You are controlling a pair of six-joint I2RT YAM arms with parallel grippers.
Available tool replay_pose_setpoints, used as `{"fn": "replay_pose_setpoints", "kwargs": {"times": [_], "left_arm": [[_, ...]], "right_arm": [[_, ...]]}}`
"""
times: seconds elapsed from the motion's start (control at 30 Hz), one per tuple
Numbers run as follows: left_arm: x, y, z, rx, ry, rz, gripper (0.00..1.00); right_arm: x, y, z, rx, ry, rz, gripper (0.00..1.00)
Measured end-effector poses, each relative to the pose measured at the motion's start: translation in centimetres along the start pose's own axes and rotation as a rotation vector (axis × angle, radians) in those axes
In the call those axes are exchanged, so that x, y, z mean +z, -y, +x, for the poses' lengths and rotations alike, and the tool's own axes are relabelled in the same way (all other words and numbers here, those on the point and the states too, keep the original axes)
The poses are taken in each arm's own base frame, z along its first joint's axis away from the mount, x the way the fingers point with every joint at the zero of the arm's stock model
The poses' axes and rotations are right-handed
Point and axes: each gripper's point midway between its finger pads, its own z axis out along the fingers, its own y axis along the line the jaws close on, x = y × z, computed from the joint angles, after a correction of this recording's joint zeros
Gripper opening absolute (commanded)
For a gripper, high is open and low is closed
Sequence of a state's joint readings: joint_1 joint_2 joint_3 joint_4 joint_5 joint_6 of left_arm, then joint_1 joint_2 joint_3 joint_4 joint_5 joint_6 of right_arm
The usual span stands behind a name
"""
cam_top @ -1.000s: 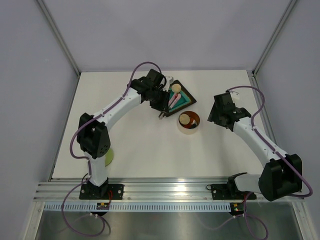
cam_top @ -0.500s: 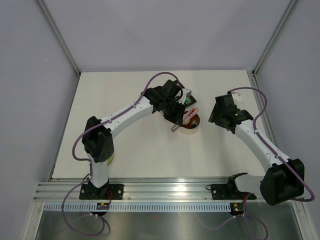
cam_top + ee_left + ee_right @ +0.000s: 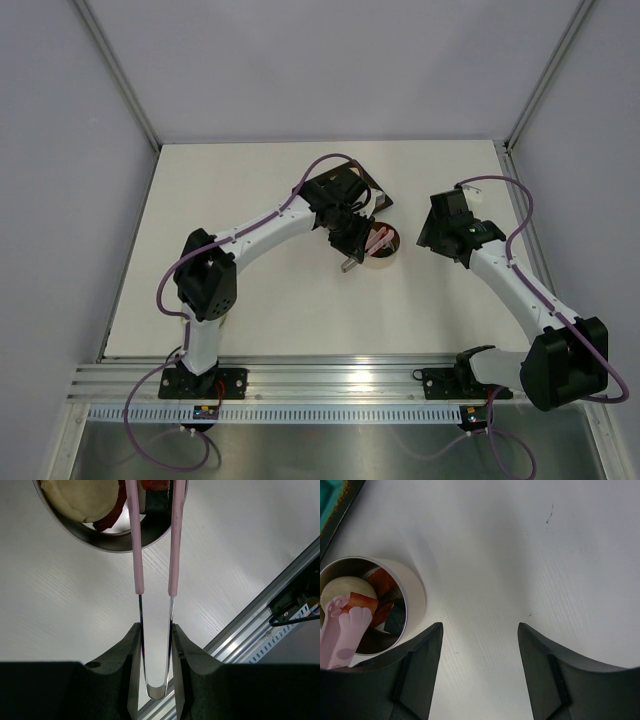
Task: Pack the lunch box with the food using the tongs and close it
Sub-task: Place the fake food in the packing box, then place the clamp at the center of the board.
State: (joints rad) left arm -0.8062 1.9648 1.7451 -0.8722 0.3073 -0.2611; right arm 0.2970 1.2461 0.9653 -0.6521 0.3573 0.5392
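The lunch box (image 3: pixel 378 256) is a round steel tin at mid-table, also seen in the left wrist view (image 3: pixel 107 539) and the right wrist view (image 3: pixel 416 596). Food lies inside it: a beige ball (image 3: pixel 344 589) and red-orange bits (image 3: pixel 381 579). My left gripper (image 3: pixel 350 238) is shut on the pink tongs (image 3: pixel 135 540) near their steel bend. The tongs' paw-shaped tips (image 3: pixel 350 622) reach into the tin with a red-orange piece (image 3: pixel 358 601) between them. My right gripper (image 3: pixel 480 630) hovers open over bare table to the right of the tin, holding nothing.
The teal dark-rimmed tray (image 3: pixel 376 190) lies just behind the tin, mostly hidden by the left wrist; its corner (image 3: pixel 331 502) shows in the right wrist view. A pale green lid edge (image 3: pixel 224 322) peeks out by the left arm's shoulder. The aluminium rail (image 3: pixel 330 372) runs along the near edge.
The left arm has swung right and nearer with the tongs, from over the tray to over the tin. The right arm has barely moved.
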Motion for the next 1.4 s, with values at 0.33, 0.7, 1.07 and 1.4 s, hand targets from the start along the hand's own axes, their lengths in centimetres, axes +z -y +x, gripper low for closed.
{"fn": "replay_pose_setpoints", "kwargs": {"times": [0.33, 0.7, 1.07, 1.4], "left_arm": [[0.0, 0.0, 0.1, 0.001, -0.003, 0.000, 0.29], [0.1, 0.2, -0.2, 0.006, 0.000, 0.005, 0.31], [0.0, 0.1, -0.4, 0.008, 0.006, -0.004, 0.00], [-4.4, -4.2, -1.8, -0.065, 0.121, -0.074, 0.00]], "right_arm": [[0.0, 0.0, 0.0, 0.000, -0.001, 0.001, 0.69], [0.0, 0.0, 0.0, 0.000, -0.001, 0.001, 0.69], [0.0, 0.0, 0.0, -0.001, -0.001, 0.000, 0.69], [0.0, 0.0, 0.0, -0.001, -0.001, 0.000, 0.69]]}}
